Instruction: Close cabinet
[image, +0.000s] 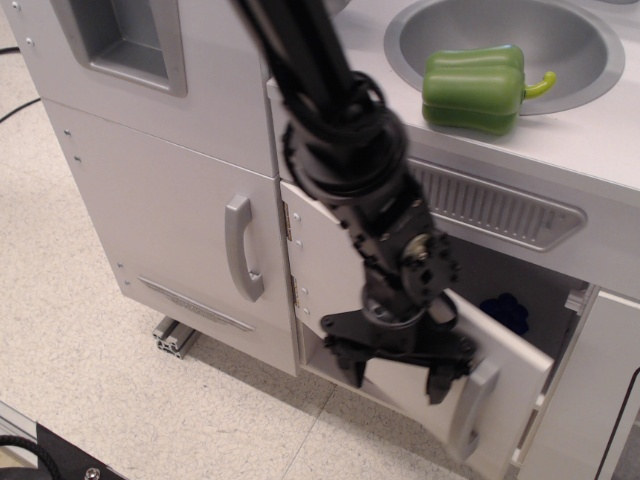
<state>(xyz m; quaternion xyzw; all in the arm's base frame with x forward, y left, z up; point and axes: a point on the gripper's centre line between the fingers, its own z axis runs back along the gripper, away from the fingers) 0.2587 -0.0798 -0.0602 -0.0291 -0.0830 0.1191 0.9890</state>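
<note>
The cabinet (560, 300) is the white compartment under the sink counter. Its flat white door (320, 250), hinged at the left with two metal hinges, stands partly open, swung most of the way towards the opening. The light-grey curved handle (472, 408) is at the door's lower right. My black gripper (397, 372) is open, its fingers (437, 383) spread apart, and presses against the door's outer face left of the handle. A dark blue toy (508, 308) shows on the inner shelf behind the door. My arm hides the door's middle.
A green toy pepper (474, 88) lies at the front edge of the grey sink (590, 40) on the counter. A larger white door with a grey handle (243, 247) stands to the left. A grey vent strip (500, 205) runs above the opening. Speckled floor (90, 370) lies below.
</note>
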